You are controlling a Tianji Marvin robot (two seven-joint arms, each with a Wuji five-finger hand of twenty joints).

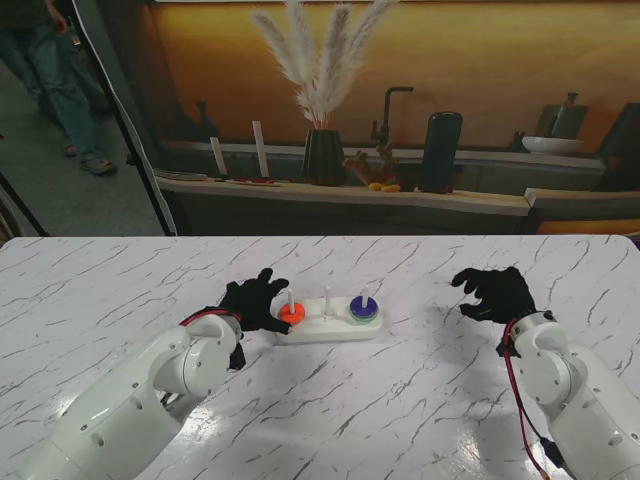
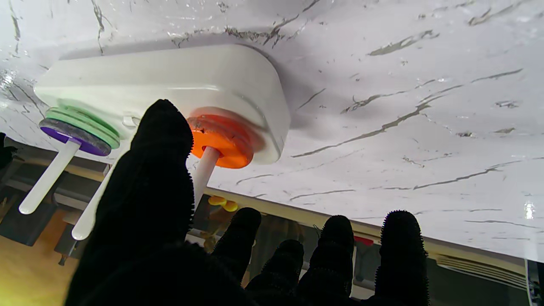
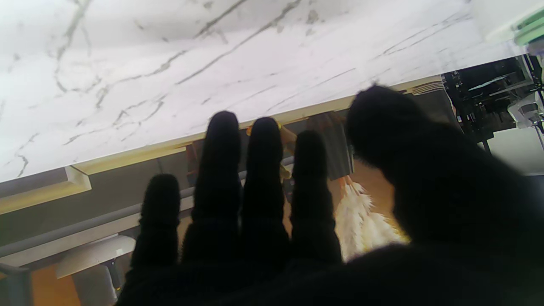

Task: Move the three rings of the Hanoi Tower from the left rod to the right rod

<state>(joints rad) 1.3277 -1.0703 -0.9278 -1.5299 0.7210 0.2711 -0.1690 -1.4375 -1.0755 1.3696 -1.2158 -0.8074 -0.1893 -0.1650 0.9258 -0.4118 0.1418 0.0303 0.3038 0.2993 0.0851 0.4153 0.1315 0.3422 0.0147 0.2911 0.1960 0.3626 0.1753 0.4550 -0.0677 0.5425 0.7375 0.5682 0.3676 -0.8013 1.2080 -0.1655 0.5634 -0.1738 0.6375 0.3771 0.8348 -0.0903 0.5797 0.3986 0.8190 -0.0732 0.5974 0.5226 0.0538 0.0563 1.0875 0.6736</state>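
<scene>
- Stand view: the white Hanoi Tower base (image 1: 325, 329) lies on the marble table (image 1: 120, 300), near the table's middle and well in from every edge, its long side running left to right.
- Three white rods stand upright on it. The left rod (image 1: 291, 297) carries an orange ring (image 1: 291, 313) at its foot; the middle rod (image 1: 327, 298) is bare; the right rod (image 1: 364, 295) carries a purple ring (image 1: 362, 308) on top of a green ring (image 1: 363, 317).
- The left hand (image 1: 254, 302), in a black glove, sits just beside the left end of the base, its fingers spread and curled, with one fingertip close to the orange ring. Whether it touches the ring cannot be told here.
- The right hand (image 1: 492, 292), also gloved, hovers well apart from the base, toward the table's right edge, fingers apart and bent, holding nothing.
- Left wrist view: the orange ring (image 2: 221, 142) lies flat on the base (image 2: 170, 85) around its rod (image 2: 204, 172). The thumb (image 2: 157, 170) crosses in front of the ring's edge, the other fingers (image 2: 399, 250) are spread away from it, and nothing is clamped.
- The purple ring (image 2: 74, 137) rests on the green ring (image 2: 85, 123) at the base's other end.
- Right wrist view: the right hand's fingers (image 3: 221, 182) are stretched side by side, the thumb (image 3: 403, 140) set apart, over bare table (image 3: 170, 63). A corner of the base with the green ring (image 3: 531, 32) shows at the picture's edge.
</scene>
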